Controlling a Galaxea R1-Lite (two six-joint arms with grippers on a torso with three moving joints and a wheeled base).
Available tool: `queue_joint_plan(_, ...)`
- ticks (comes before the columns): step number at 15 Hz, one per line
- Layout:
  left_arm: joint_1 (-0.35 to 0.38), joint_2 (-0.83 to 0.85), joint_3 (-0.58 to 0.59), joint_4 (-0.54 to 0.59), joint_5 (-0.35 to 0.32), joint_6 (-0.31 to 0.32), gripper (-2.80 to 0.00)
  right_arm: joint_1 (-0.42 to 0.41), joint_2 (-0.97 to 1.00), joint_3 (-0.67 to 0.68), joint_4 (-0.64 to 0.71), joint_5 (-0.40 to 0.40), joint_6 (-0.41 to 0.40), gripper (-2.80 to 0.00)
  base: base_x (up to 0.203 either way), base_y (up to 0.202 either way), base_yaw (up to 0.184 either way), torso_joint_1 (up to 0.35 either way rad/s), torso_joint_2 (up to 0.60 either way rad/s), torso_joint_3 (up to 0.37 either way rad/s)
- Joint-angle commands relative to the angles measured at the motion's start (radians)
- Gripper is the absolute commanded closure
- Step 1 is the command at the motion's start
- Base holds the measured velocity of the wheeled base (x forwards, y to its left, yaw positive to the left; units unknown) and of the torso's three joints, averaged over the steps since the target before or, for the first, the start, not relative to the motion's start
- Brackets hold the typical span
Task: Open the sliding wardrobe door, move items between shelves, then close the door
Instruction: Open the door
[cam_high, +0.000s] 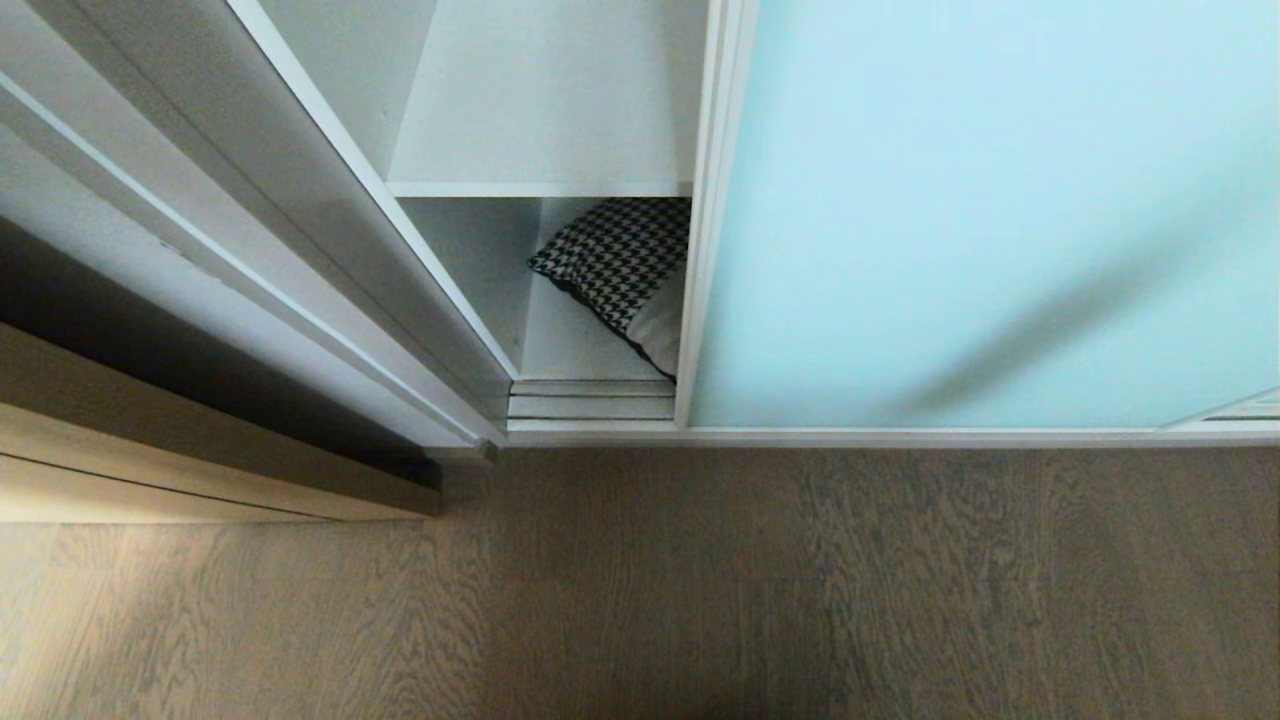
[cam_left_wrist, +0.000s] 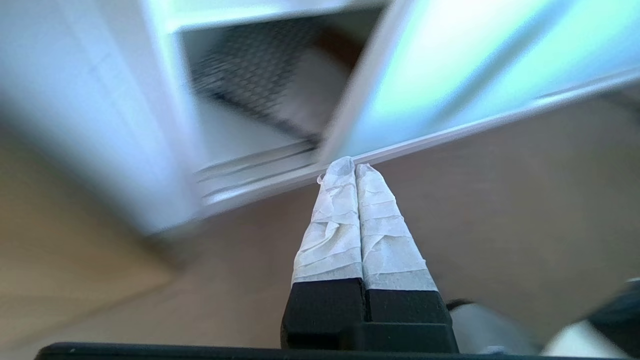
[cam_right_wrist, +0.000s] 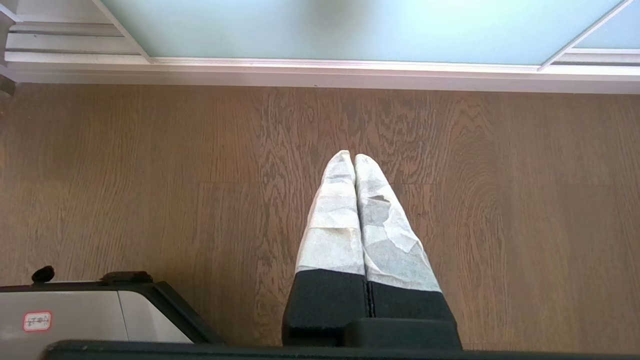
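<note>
Wardrobe part open, both our grippers empty.

At ten o'clock the cabinet (cam_high: 200, 470); at twelve the cushion (cam_high: 620, 265) lay on the low shelf (cam_high: 565, 345); at two the door (cam_high: 980, 220). Our left gripper (cam_left_wrist: 348, 167) and right gripper (cam_right_wrist: 348, 159) were each shut over the floor (cam_high: 700, 590).

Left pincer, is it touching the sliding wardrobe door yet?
Cannot tell. In the blurred left wrist view the shut left pincer tips meet the sliding wardrobe door bottom frame in the picture, but no contact or gap shows plainly.

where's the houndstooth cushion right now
In the head view the cushion lies on the wardrobe's lowest shelf, under the upper shelf, its right part hidden behind the sliding door.
</note>
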Motion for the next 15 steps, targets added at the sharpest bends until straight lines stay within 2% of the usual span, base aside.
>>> queue_joint_plan(1, 0.000, 0.153, -0.087, -0.004, -0.070, -0.017, 0.00, 0.000, 0.003, 0.000, 0.000, -0.002, 0.000, 0.00, 0.000, 0.000, 0.000, 0.000, 0.00, 0.000)
queue_joint_plan(3, -0.001, 0.248, -0.160, -0.009, -0.149, -0.030, 0.00, 0.000, 0.003, 0.000, 0.000, 0.000, 0.000, 0.00, 0.000, 0.000, 0.000, 0.000, 0.00, 0.000)
queue_joint_plan(5, -0.003, 0.333, -0.257, -0.012, -0.187, -0.032, 0.00, 0.001, 0.003, 0.000, 0.000, 0.000, 0.000, 0.00, 0.000, 0.000, 0.000, 0.000, 0.00, 0.000)
queue_joint_plan(9, -0.063, 0.454, -0.427, -0.005, -0.198, -0.030, 0.00, 0.001, 0.003, 0.000, 0.000, -0.002, 0.000, 0.00, 0.000, 0.000, 0.000, 0.000, 0.00, 0.000)
queue_joint_plan(15, -0.219, 0.457, -0.457, 0.011, -0.204, -0.026, 0.00, -0.001, 0.003, 0.000, 0.000, 0.000, 0.000, 0.00, 0.000, 0.000, 0.000, 0.000, 0.00, 0.000)
